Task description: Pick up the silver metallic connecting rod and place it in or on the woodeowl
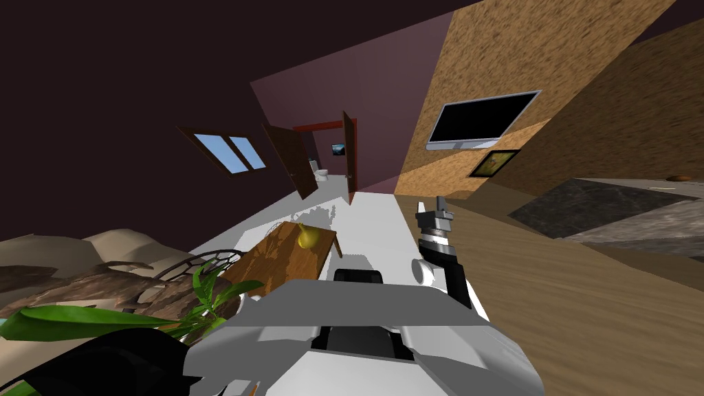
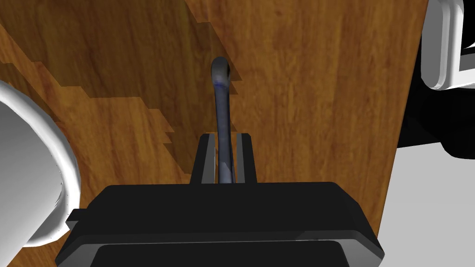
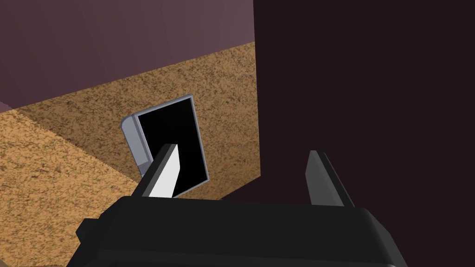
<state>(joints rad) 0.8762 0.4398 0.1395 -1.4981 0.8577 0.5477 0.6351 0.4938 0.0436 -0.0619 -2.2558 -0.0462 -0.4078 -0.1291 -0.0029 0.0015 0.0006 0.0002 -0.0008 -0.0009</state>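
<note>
rod (image 2: 221,106) base: apparently hidden in left gripper (image 2: 225,137) | wood surface (image 2: 301,92): cropped

No text, label, brand, number or sign can be read on anything here.

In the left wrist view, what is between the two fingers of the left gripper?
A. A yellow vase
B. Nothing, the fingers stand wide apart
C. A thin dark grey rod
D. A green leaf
C: the left gripper has its fingers pressed on the sides of a thin dark grey rod, which sticks out beyond them over a wooden surface.
</note>
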